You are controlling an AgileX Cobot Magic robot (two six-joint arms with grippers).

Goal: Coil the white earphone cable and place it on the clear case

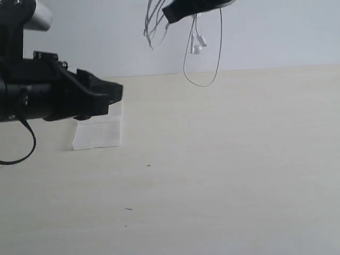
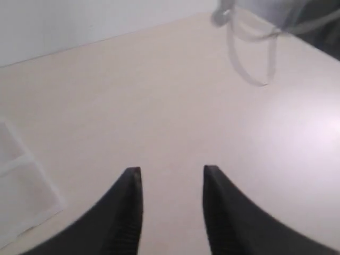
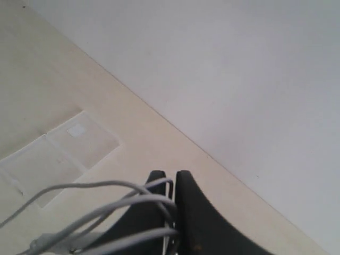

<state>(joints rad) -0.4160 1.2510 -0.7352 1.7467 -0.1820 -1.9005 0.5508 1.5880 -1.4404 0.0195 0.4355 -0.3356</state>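
While the cable (image 1: 196, 49) hangs high, bare tabletop (image 1: 228, 159) flanks the case (image 1: 98, 133).

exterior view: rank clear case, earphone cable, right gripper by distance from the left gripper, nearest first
From the left gripper:
1. clear case: on the table right by its tips, partly hidden by it.
2. white earphone cable: hanging in the air, up to the right.
3. right gripper: above the cable's loop, at the top edge.

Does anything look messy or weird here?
Yes. The white earphone cable hangs in loose, untidy loops from the shut right pincer, high above the table, with its earbuds dangling. It is not a neat coil. The clear case lies flat on the table with nothing on it.
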